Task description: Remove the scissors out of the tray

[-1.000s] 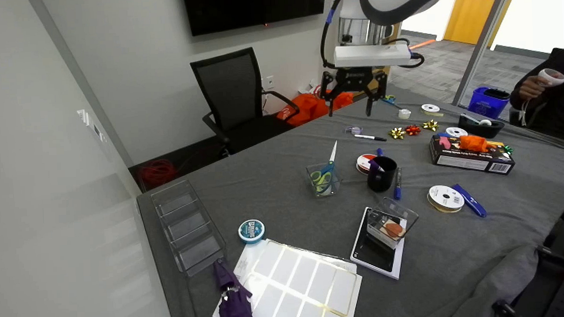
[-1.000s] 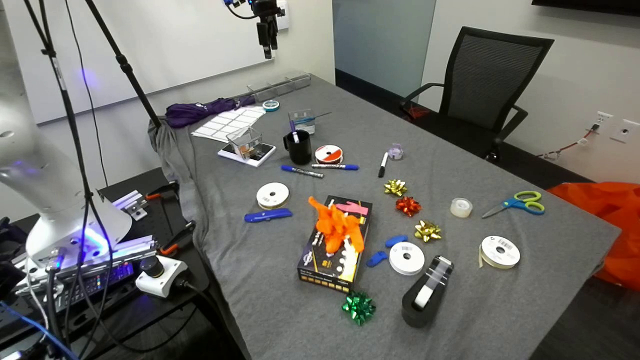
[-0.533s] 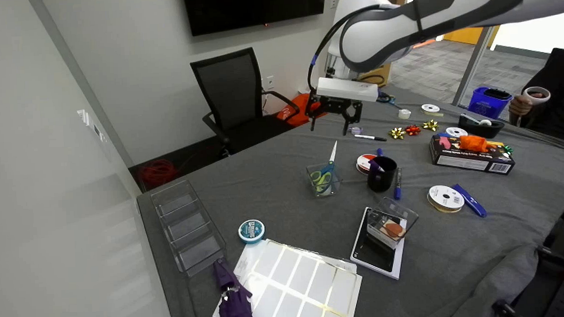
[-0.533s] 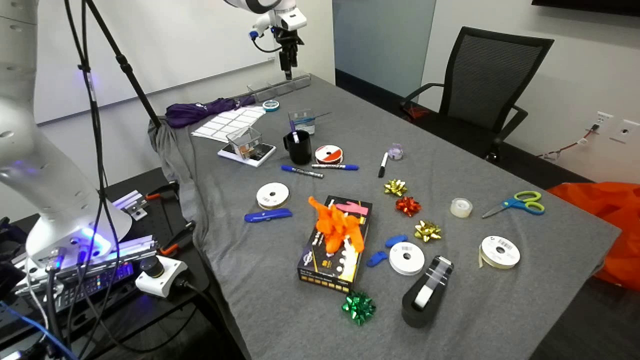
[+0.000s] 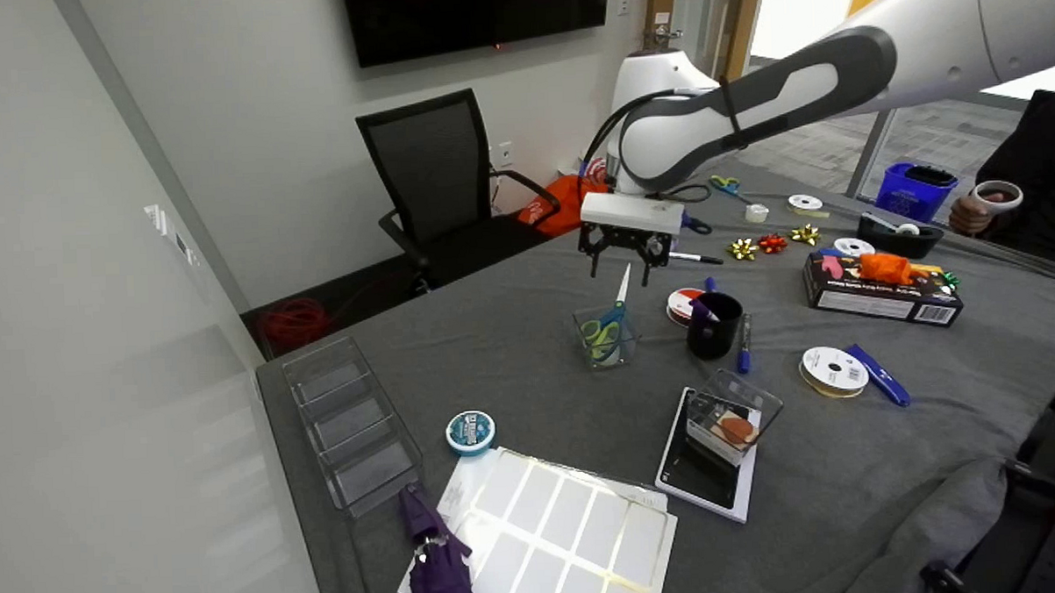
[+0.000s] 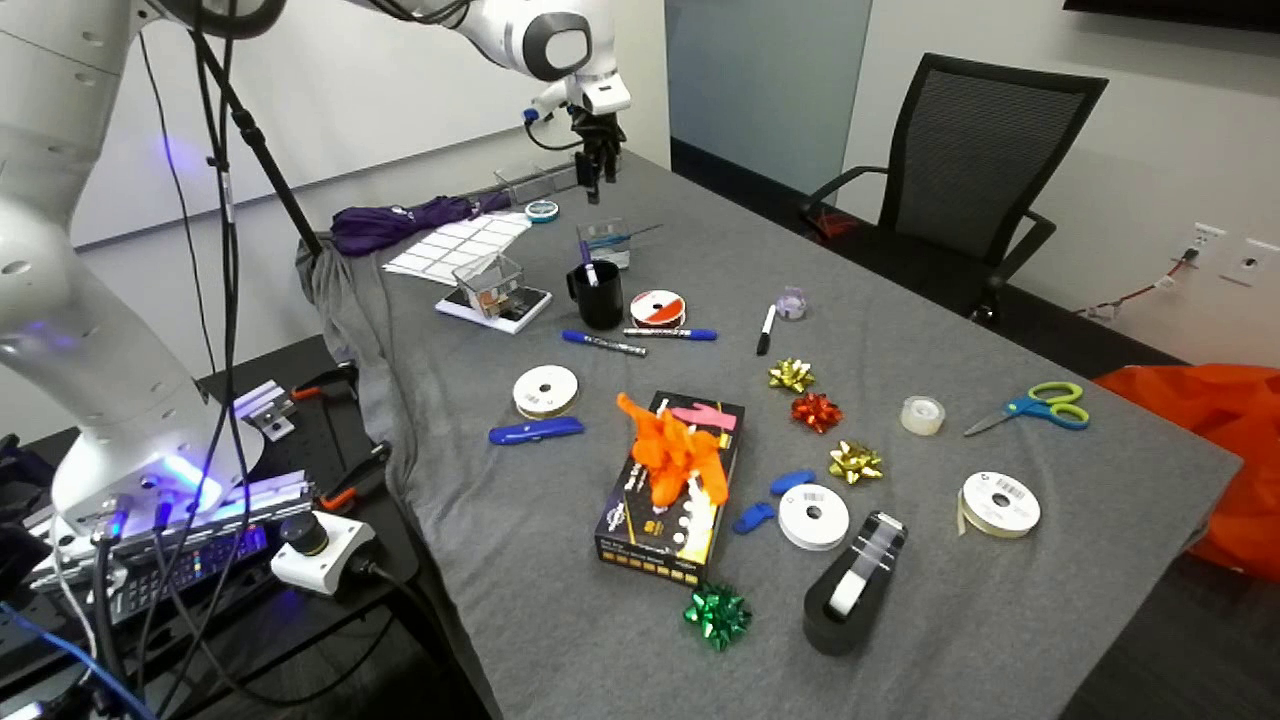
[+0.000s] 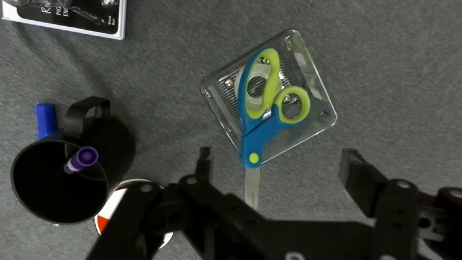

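The scissors (image 5: 604,333) have blue and lime-green handles. They lean in the small clear tray (image 7: 319,112) with the handle loops down and the metal blade sticking out past the rim. They also show in the wrist view (image 7: 252,139), where a white ring (image 7: 255,103) lies under the loops in the tray. In an exterior view the tray (image 6: 617,258) stands behind the black mug. My gripper (image 5: 619,277) is open and empty, above the blade end of the scissors and apart from them. In the wrist view the blade lies between the gripper's (image 7: 277,154) two fingers, nearer the left one.
The black mug (image 5: 713,338) with a purple marker and a red-white ribbon spool (image 5: 679,302) stand close beside the tray. Blue markers (image 6: 605,344) lie near the mug. A clear container sits on a white pad (image 5: 736,491). Other scissors (image 6: 1045,405) lie at the table's far end.
My gripper has come down from high above the table to just above the scissors' blade, moving left in an exterior view. It has just begun to close. The scissors and tray have not moved.
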Tool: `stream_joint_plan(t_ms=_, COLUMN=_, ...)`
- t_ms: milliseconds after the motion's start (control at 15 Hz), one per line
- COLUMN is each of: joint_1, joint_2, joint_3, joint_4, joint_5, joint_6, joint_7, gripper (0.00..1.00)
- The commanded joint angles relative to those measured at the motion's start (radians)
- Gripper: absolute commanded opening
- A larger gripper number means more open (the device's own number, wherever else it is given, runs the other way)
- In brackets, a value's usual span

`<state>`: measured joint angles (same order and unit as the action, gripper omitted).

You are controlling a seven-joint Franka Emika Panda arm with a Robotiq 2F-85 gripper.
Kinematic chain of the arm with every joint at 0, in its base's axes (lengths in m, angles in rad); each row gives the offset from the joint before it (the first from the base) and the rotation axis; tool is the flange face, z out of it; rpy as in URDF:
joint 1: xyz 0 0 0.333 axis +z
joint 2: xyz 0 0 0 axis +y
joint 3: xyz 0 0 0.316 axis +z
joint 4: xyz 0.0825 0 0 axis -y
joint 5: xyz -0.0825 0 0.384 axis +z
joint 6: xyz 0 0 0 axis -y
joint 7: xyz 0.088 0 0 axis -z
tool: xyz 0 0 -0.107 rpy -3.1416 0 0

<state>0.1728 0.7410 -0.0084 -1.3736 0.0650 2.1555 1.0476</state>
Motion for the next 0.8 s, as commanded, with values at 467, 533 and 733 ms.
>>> stream_joint_plan(t_ms=467, joint_1=0.016, joint_2=0.155, joint_3=-0.038, joint_4=0.162, joint_5=-0.007, joint_6=0.001, joint_7=0.142, gripper=0.51)
stream_joint_plan(t_ms=533, joint_1=0.015, joint_2=0.165, joint_3=-0.041, joint_4=0.165, joint_5=-0.011, joint_6=0.009, joint_7=0.144, gripper=0.61)
stream_joint_plan(t_ms=733, joint_1=0.017, joint_2=0.195, joint_3=-0.053, joint_4=0.19, joint_5=-0.019, joint_6=0.008, joint_7=0.155, gripper=0.72)
